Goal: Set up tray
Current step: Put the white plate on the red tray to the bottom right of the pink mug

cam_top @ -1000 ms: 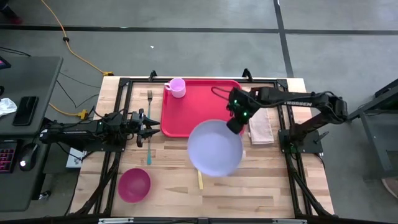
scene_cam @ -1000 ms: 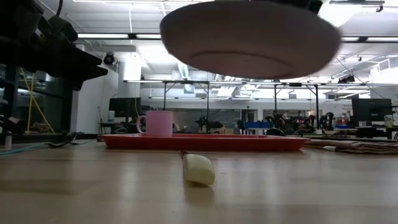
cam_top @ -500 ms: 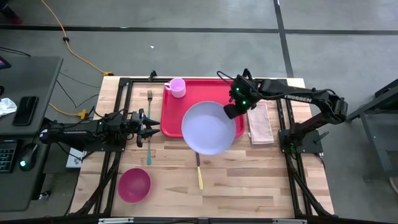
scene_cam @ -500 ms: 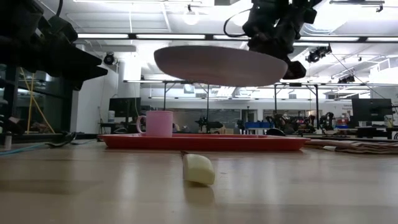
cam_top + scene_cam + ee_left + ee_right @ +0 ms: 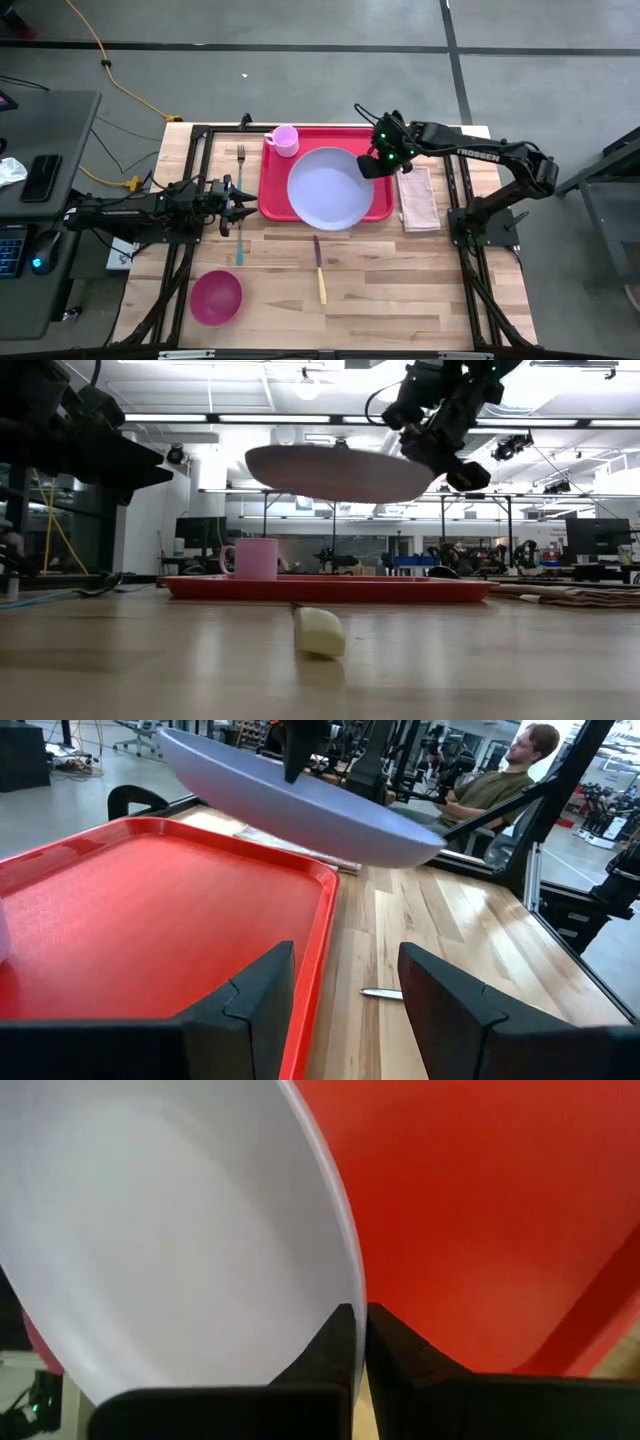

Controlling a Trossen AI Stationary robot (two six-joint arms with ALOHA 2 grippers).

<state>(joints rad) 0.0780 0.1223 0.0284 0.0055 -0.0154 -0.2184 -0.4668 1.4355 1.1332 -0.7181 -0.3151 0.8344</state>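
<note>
High view: I look straight down on the whole table (image 5: pixel 400 300), with both arms and the floor around it.
Low view: I am at table-top height, very near the wood, facing level across to the room behind.
Left wrist view: I look from close and low along the tray (image 5: pixel 150 920) toward the table's right edge, past this arm's two dark fingers (image 5: pixel 250 1010).
Right wrist view: I look very near, down on the plate (image 5: pixel 170 1240) rim and the tray.
Shared: all four views show the red tray and the lavender plate above it.
</note>
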